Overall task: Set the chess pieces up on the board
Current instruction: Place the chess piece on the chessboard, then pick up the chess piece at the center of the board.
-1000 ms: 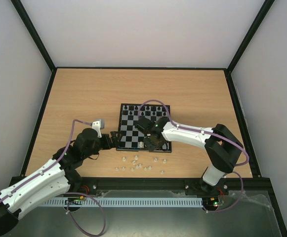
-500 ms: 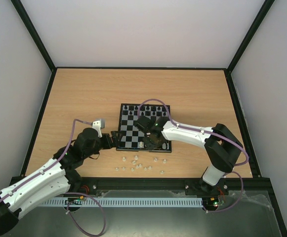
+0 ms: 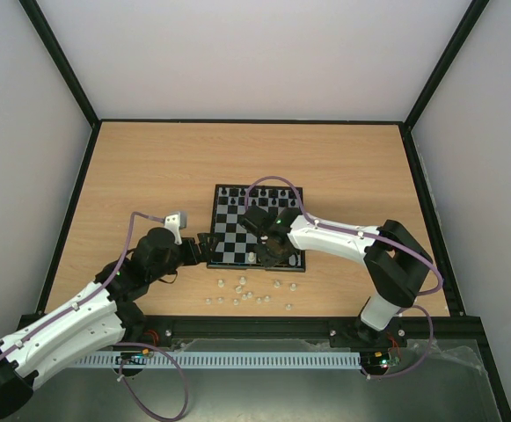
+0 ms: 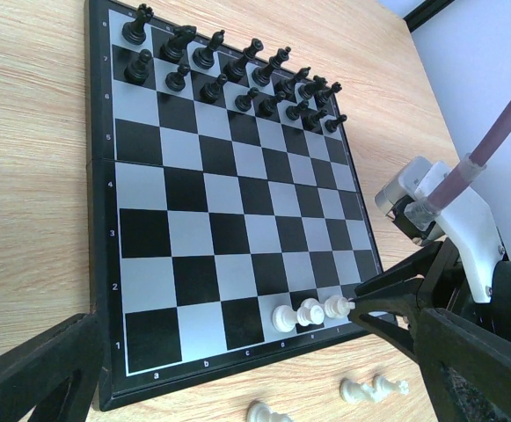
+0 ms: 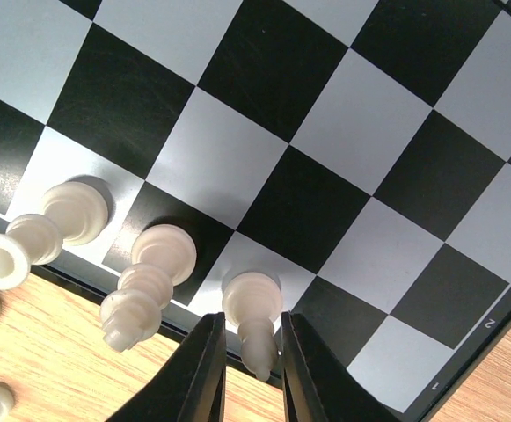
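Most of the top view is a light wood-grain table [image 3: 149,176] with a black frame [image 3: 70,211] round its edge, closed in by plain pale walls [image 3: 255,53]. Just below the middle of that frame lies the board [image 3: 229,230], flat on the wood. Black pieces [image 4: 229,70] fill the two rows along its upper edge. Of the chess pieces [image 4: 310,312], three cream ones stand upright side by side in the board's lowest row, toward the lower right of the left wrist view. The rest are scattered on the bare table just below the board's lower edge, and all of them stand upright. The right gripper [image 5: 253,327] hangs over that lowest row. Its dark fingers [image 5: 204,374] sit narrowly apart on either side of the rightmost standing piece; whether they press on it or merely flank it cannot be told. The left gripper [image 3: 205,247] rests at the board's lower left edge with its jaws spread wide and nothing between them.
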{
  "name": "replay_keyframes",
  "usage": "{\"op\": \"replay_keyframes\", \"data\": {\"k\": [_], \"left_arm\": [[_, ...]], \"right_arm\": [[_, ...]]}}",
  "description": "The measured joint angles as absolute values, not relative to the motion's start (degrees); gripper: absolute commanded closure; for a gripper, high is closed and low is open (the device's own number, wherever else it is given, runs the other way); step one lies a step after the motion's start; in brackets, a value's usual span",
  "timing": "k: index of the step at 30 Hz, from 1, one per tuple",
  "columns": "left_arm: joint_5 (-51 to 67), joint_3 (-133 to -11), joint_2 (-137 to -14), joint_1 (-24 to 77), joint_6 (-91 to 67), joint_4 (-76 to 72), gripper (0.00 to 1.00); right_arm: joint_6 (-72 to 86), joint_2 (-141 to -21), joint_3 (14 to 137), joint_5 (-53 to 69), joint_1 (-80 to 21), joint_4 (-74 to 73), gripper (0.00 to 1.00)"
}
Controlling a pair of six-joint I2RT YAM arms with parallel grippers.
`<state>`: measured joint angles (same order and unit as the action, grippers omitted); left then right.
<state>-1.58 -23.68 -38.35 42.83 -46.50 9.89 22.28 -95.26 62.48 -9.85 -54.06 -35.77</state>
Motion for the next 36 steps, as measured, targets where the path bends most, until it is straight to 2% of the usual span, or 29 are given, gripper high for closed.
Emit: {"op": "replay_keyframes", "data": {"k": [11,15,23,25,26,36], "left_arm": [[-1.6,-23.7,-38.3,42.8,-46.5,9.9,0.0],[-1.6,-23.7,-38.5,42.8,-46.5,9.9,0.0],[-1.6,-23.7,-39.5,42.8,-46.5,9.9,0.0],[-1.6,-23.7,-39.5,42.8,-46.5,9.9,0.0],[-1.6,-23.7,-39.5,42.8,-46.5,9.9,0.0],[-2.0,-23.7,-39.4,42.8,-46.9,10.0,0.01]], "right_arm": [[23.0,-93.0,62.5,-10.0,-54.1,-36.0,0.63],[23.5,-90.1,62.5,-10.4,-54.1,-36.4,0.54],[24.8,-85.1,62.3,-11.0,-54.1,-37.3,0.2],[25.2,-83.7,61.9,-11.0,-54.1,-37.3,0.04],[25.4,-83.0,61.6,-10.9,-54.1,-37.1,0.01],[26.6,-69.6,55.5,-8.1,-54.1,-33.4,0.01]]}}
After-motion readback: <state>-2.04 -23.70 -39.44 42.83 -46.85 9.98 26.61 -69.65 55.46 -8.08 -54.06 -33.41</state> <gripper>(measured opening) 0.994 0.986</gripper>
